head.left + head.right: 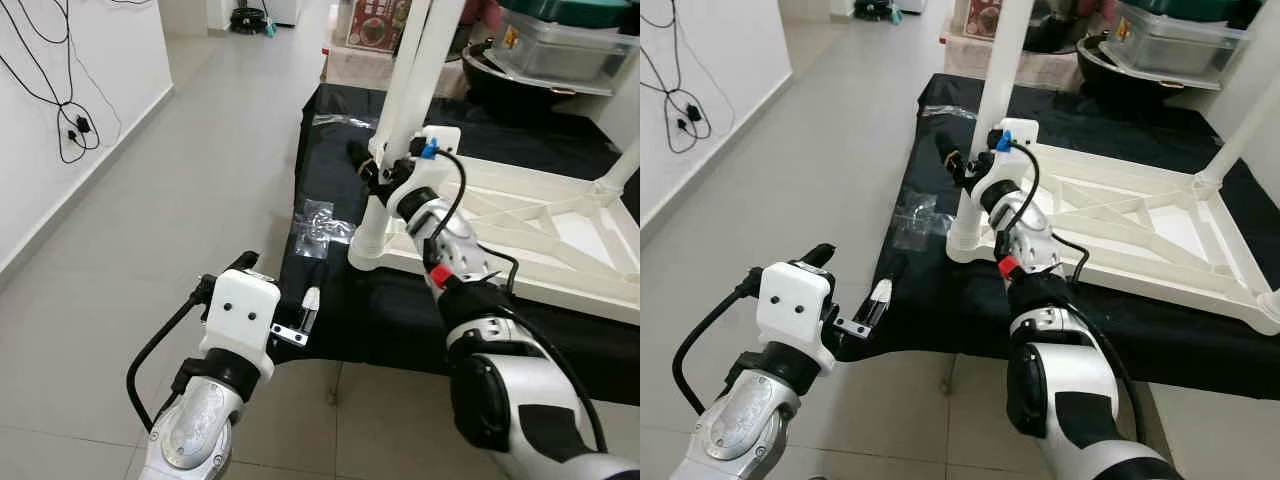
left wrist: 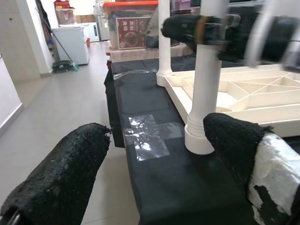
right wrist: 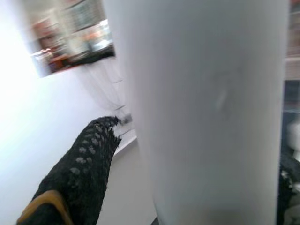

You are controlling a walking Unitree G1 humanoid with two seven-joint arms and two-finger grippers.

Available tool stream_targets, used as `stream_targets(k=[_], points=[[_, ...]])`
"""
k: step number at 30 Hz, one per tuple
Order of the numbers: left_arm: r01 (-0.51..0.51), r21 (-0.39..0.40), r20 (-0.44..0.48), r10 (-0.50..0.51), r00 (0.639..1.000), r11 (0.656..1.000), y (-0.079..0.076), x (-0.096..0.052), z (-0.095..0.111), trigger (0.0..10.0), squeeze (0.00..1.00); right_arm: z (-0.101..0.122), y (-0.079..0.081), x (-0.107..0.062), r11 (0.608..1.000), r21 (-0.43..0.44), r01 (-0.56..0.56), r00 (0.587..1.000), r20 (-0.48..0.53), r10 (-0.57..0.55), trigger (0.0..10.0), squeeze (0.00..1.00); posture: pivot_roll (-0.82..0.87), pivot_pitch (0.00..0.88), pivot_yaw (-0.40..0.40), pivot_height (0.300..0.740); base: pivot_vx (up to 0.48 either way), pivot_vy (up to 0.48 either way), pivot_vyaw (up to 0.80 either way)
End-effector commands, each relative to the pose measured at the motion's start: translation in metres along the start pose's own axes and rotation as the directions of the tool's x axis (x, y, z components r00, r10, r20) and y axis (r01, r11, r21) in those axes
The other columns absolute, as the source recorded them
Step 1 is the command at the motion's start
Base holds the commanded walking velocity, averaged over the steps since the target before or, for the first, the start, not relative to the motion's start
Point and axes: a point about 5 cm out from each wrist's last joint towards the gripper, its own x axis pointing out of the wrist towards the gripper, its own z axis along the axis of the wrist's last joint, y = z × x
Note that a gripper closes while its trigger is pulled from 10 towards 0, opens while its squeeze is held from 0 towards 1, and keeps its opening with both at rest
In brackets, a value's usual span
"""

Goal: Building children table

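A white children's table [image 1: 520, 215] lies upside down on a black cloth [image 1: 335, 310] over a raised table, its legs pointing up. My right gripper [image 1: 385, 165] is on the near-left leg [image 1: 412, 90], one black finger [image 1: 358, 160] showing on the leg's left side; in the right wrist view the leg [image 3: 206, 117] sits between the fingers [image 3: 89, 159]. My left gripper [image 1: 278, 282] hovers open and holds nothing at the cloth's front left edge, low and short of that leg's base [image 2: 199, 136].
Clear plastic wrapping [image 1: 320, 228] lies on the cloth beside the leg's base. Another table leg [image 1: 1240, 120] rises at the right. Pans and plastic boxes [image 1: 560, 50] crowd the back. A white wall with hanging cables [image 1: 70, 120] runs along the left, with tiled floor between.
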Motion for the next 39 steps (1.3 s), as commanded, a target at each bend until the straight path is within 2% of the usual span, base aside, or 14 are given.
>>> stream_targets(k=[1,8,10,13,15,21,23,25,27,33,35,36,37,39], points=[[0.000,-0.005,-0.011,0.000,1.000,1.000,-0.001,0.001,-0.002,10.0,0.00,-0.020,0.022,-0.006,0.922,0.064,-0.382,0.909,-0.153,0.387,10.0,0.00,0.14,0.101,-0.115,0.740,0.000,0.000,0.00],[-0.001,-0.003,-0.008,0.001,1.000,1.000,-0.002,0.001,0.000,10.0,0.00,-0.031,0.039,0.003,0.841,0.097,-0.533,0.806,-0.243,0.539,10.0,0.00,0.16,0.105,-0.119,0.740,0.000,0.000,0.00],[-0.002,-0.003,-0.008,0.002,1.000,1.000,-0.002,0.001,0.000,10.0,0.00,-0.029,0.044,0.019,0.893,0.034,-0.449,0.868,-0.221,0.445,0.0,0.00,0.16,0.106,-0.117,0.740,0.000,0.000,0.00],[-0.002,-0.003,-0.008,0.002,1.000,1.000,-0.002,0.001,0.000,10.0,0.00,-0.029,0.044,0.019,0.893,0.034,-0.449,0.868,-0.221,0.445,0.0,0.00,0.16,0.106,-0.117,0.740,0.000,0.000,0.00],[-0.003,-0.004,-0.008,0.003,1.000,1.000,-0.003,0.000,0.000,10.0,0.00,-0.021,0.035,0.030,0.979,-0.035,-0.203,0.969,-0.151,0.196,0.0,0.00,0.16,0.097,-0.119,0.740,0.000,0.000,0.00],[-0.001,-0.004,-0.010,0.001,1.000,1.000,-0.004,0.000,0.000,10.0,0.00,-0.015,0.012,0.026,0.985,-0.094,0.145,0.984,-0.093,-0.154,0.0,0.00,0.15,0.094,-0.113,0.740,0.000,0.000,0.00],[-0.001,-0.005,-0.010,0.001,1.000,1.000,-0.003,0.000,-0.001,10.0,0.00,-0.017,0.000,0.019,0.934,-0.132,0.331,0.935,-0.090,-0.344,0.0,0.00,0.15,0.091,-0.112,0.740,0.000,0.000,0.00],[0.003,-0.006,-0.010,-0.003,1.000,1.000,-0.004,0.000,-0.001,10.0,0.00,-0.030,-0.019,-0.013,0.663,-0.148,0.734,0.662,-0.064,-0.747,0.0,0.00,0.14,0.087,-0.109,0.740,0.000,0.000,0.00],[0.005,-0.006,-0.010,-0.005,1.000,1.000,-0.004,0.000,-0.001,10.0,0.00,-0.039,-0.014,-0.025,0.564,-0.144,0.813,0.559,-0.075,-0.826,0.0,0.00,0.15,0.084,-0.110,0.740,0.000,0.000,0.00],[0.007,-0.006,-0.009,-0.007,1.000,1.000,-0.005,0.000,-0.002,10.0,0.00,-0.051,0.005,-0.024,0.568,-0.111,0.815,0.561,-0.093,-0.823,0.0,0.00,0.14,0.078,-0.109,0.740,0.000,0.000,0.00],[0.007,-0.006,-0.010,-0.007,1.000,1.000,-0.005,0.000,-0.002,10.0,0.00,-0.054,0.012,-0.017,0.604,-0.078,0.794,0.598,-0.087,-0.797,2.9,0.00,0.14,0.078,-0.109,0.740,0.000,0.000,0.00],[0.006,-0.006,-0.009,-0.006,1.000,1.000,-0.005,0.000,-0.002,10.0,0.00,-0.050,0.021,-0.004,0.691,-0.038,0.722,0.689,-0.056,-0.723,10.0,0.00,0.14,0.074,-0.112,0.740,0.000,0.000,0.00],[0.005,-0.005,-0.009,-0.005,1.000,1.000,-0.005,0.000,-0.002,10.0,0.00,-0.045,0.025,0.005,0.770,-0.005,0.637,0.770,-0.027,-0.637,10.0,1.00,0.14,0.074,-0.112,0.740,0.000,0.000,0.00],[0.003,-0.006,-0.009,-0.003,1.000,1.000,-0.005,0.000,-0.002,10.0,0.00,-0.039,0.025,0.010,0.802,-0.009,0.598,0.802,0.013,-0.598,10.0,1.00,0.14,0.074,-0.110,0.740,0.000,0.000,0.00]])
